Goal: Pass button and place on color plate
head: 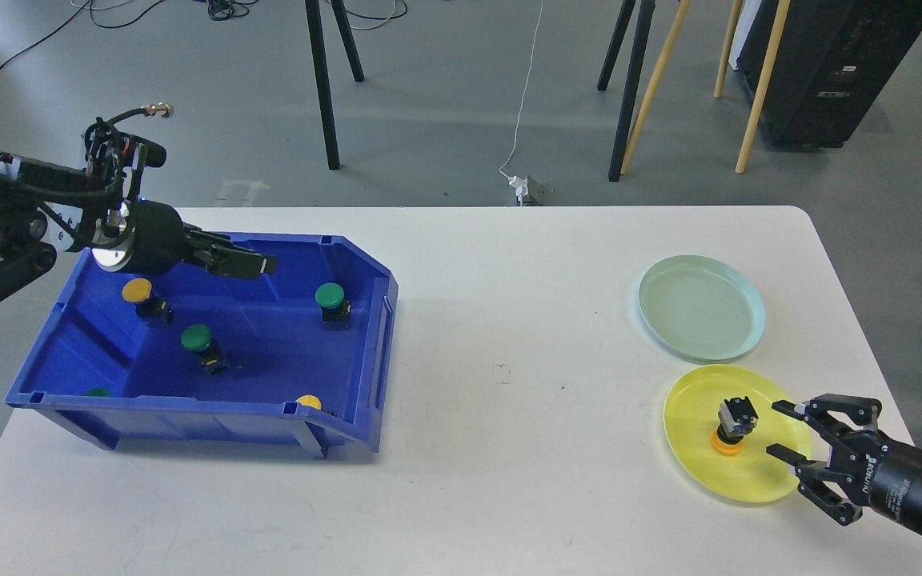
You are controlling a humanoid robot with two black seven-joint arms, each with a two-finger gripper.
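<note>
**One button plated, five left in the bin**

Nearest, the right gripper [783, 432] hangs over the rim of the round yellow plastic plate [765, 480], jaws spread wide and empty. An orange-capped push button [731, 428] stands cap-down on that plate, so one delivery looks done.

The deep blue plastic bin [349, 352] holds what is left: a yellow-capped button [309, 402] and a green cap [98, 392] by the near wall, then two green buttons [198, 342] [331, 300] and a yellow one [141, 294].

Farther back, the pale green plate [701, 308] is bare. The left gripper [257, 264] hovers above the bin, fingers near together, holding nothing visible.
</note>
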